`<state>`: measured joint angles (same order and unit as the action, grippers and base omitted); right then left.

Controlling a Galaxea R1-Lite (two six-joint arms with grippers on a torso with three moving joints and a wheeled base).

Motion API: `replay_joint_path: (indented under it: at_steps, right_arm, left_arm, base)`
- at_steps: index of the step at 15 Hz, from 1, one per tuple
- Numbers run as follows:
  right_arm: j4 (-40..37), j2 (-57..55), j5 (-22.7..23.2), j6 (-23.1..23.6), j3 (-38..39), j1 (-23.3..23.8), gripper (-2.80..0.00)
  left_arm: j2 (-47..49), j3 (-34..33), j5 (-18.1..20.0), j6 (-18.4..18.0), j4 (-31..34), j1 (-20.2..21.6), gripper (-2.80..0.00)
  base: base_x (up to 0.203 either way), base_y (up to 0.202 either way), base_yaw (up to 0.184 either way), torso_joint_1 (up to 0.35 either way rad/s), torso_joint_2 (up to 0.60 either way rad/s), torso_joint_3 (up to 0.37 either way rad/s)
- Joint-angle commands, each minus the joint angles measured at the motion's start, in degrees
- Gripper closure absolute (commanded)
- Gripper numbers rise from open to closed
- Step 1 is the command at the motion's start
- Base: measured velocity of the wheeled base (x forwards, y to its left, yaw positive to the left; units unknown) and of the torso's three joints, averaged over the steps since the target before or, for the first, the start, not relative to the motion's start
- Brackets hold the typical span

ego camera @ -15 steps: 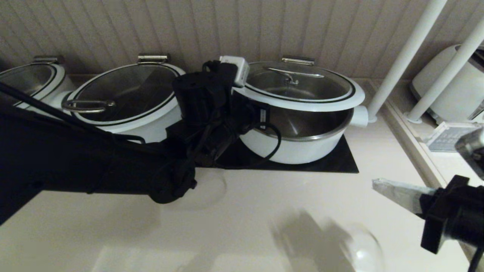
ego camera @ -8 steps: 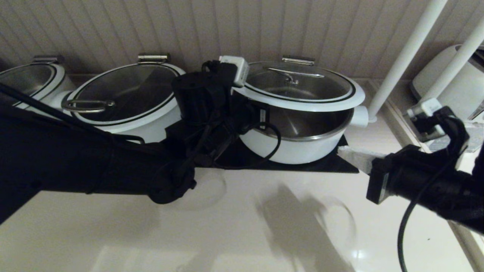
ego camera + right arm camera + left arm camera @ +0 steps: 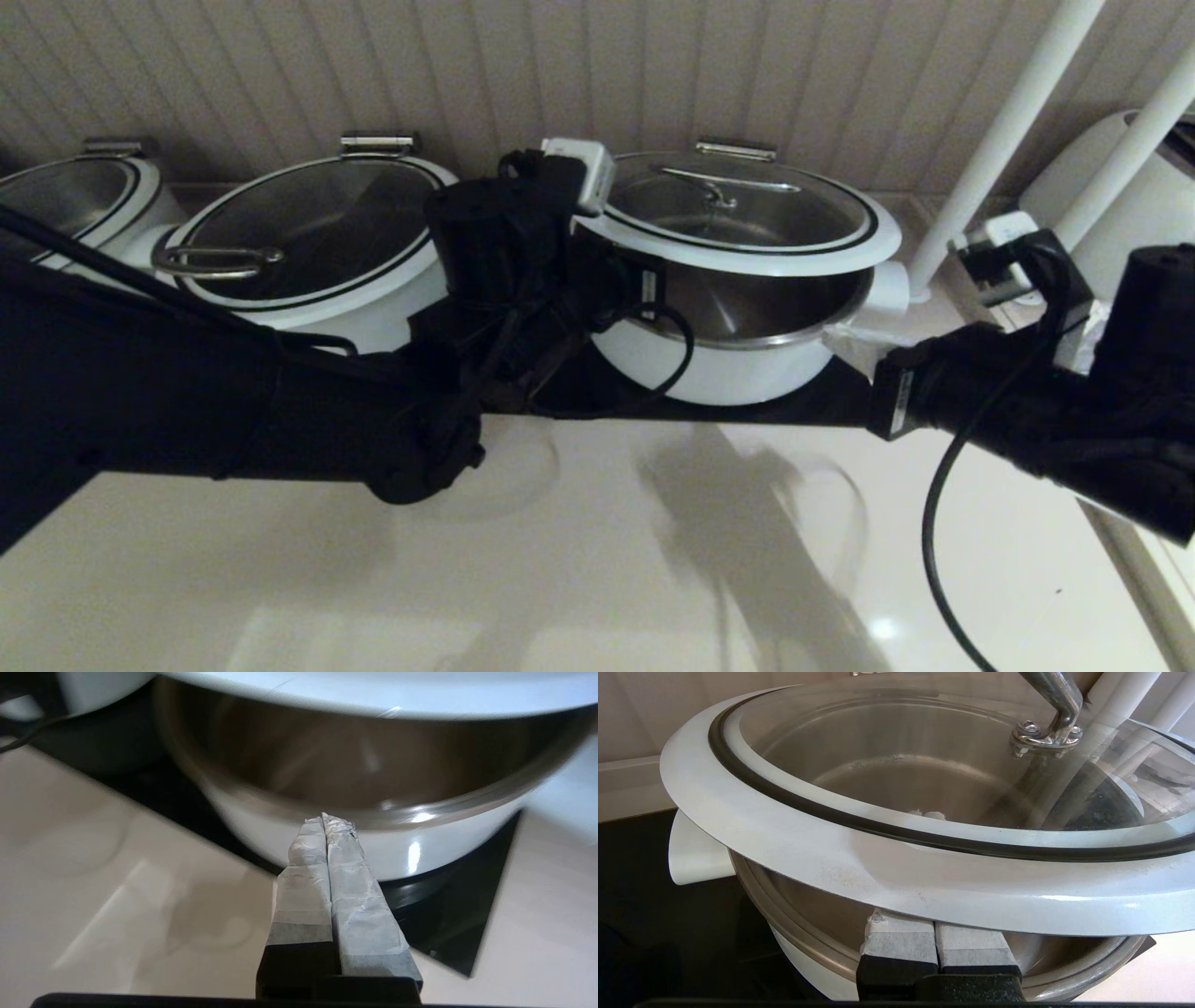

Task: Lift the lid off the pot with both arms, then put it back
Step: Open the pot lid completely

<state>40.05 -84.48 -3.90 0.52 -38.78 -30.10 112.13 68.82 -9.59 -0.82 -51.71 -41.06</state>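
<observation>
The lid (image 3: 747, 257) is tilted, its front edge raised off the pot (image 3: 738, 369), so the steel inside shows. My left gripper (image 3: 934, 926) is shut, its tips pressed up under the lid's white rim (image 3: 924, 877) at the pot's left side, above the pot's steel edge (image 3: 803, 940); in the head view its tips are hidden behind the arm. My right gripper (image 3: 845, 343) is shut and empty, its tips at the pot's right front edge, below the lid's rim. In the right wrist view it (image 3: 324, 819) points at the pot wall (image 3: 420, 854).
The pot stands on a black mat (image 3: 840, 403). A twin pot with a loop-handled lid (image 3: 308, 243) sits to its left and another (image 3: 75, 196) at the far left. Two white poles (image 3: 999, 140) and a white appliance (image 3: 1111, 243) stand at the right.
My right arm has swung in from the front right toward the pot, and its tips now reach the pot's right front edge. The left arm and the raised lid have not moved.
</observation>
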Motion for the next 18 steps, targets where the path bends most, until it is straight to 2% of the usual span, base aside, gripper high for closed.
replay_joint_path:
  at_steps: [1,6,15,18]
  right_arm:
    - [0.3,-1.6,-0.2,0.1,-1.4,1.5,0.00]
    - [3.2,-5.3,-0.3,0.2,-6.3,3.8,0.00]
    - [6.4,-8.7,-0.3,0.5,-12.6,4.2,0.00]
    - [6.4,-8.5,-0.3,1.1,-13.3,4.2,0.00]
  left_arm:
    - [-0.1,0.0,-0.1,0.0,-0.3,-0.1,0.00]
    - [0.1,-0.2,-0.1,0.0,-0.3,0.0,0.00]
    - [0.9,-0.2,-0.1,0.0,-0.5,-0.1,0.00]
    - [0.1,-2.0,-0.1,-0.6,-0.5,-0.2,0.00]
  base:
    - [0.000,0.000,0.000,0.000,0.00,0.000]
    - [0.000,0.000,0.000,0.000,0.00,0.000]
    - [0.000,0.000,0.000,0.000,0.00,0.000]
    - [0.000,0.000,0.000,0.000,0.00,0.000]
